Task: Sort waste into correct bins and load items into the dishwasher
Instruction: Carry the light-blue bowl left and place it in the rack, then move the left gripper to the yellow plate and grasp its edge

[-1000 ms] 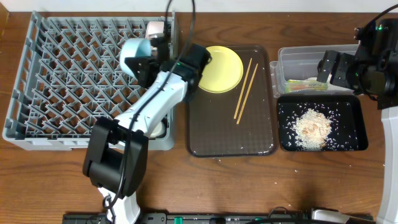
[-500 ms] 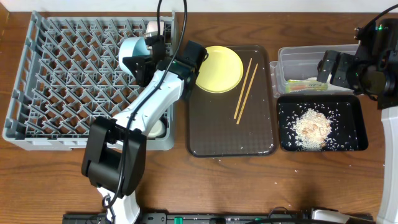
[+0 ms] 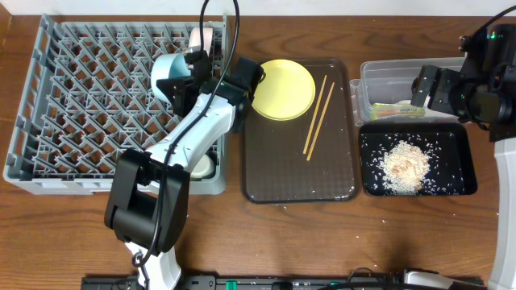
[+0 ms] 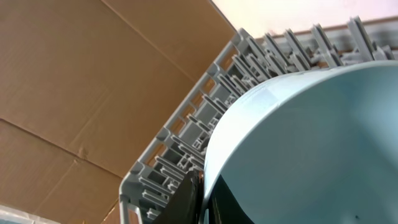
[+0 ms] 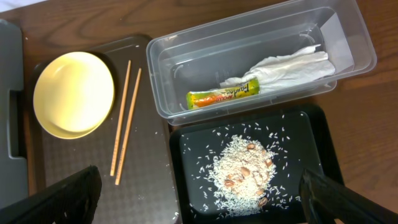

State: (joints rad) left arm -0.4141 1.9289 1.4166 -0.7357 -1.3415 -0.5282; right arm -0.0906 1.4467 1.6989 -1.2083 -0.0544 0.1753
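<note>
We find the left claw (image 3: 187, 76) grasping the light blue bowl (image 3: 168, 74) by its rim, held tilted above the far right part of the grey dish rack (image 3: 72, 105). A white cup (image 3: 201, 36) sits at the rack's far right corner. A white bowl (image 3: 205, 167) lies at its near right corner, partly hidden by the arm.

The right claw (image 3: 425, 87) is released, fingers wide apart, above the bins. The clear tub (image 5: 348, 37) contains the snack wrapper (image 5: 222, 94) and the napkin (image 5: 292, 65). The black tray (image 5: 186, 143), just near of it, carries the rice scraps (image 5: 242, 171).

The yellow plate (image 3: 282, 89) and the two chopsticks (image 3: 318, 117) lie on the brown tray (image 3: 298, 177).
</note>
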